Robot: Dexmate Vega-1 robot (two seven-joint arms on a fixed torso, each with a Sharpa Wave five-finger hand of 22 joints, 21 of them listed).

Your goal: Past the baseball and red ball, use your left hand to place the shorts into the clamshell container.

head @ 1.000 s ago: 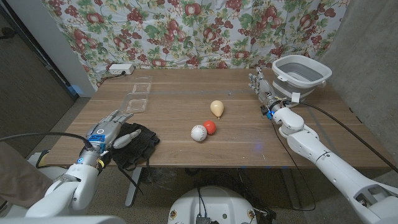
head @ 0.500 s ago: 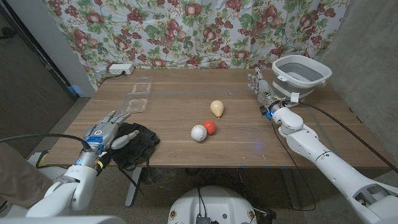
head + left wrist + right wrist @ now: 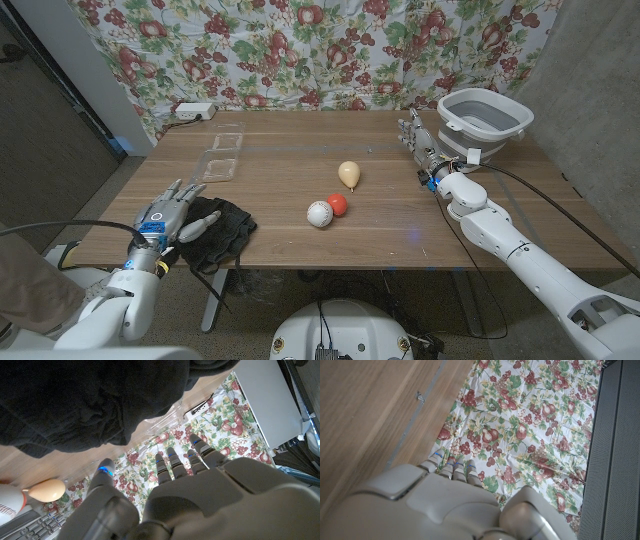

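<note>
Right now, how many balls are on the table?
2: the baseball and the red ball, touching side by side at mid-table. The beige pear-shaped thing behind them isn't a ball.

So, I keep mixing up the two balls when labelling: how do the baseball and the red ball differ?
The baseball is white with red stitching; the red ball is plain red. The baseball looks larger than the red ball. The baseball lies nearer the table's front edge, the red ball just behind it, toward the robot's right. Both are round and rest side by side on the wooden table, seemingly touching.
</note>
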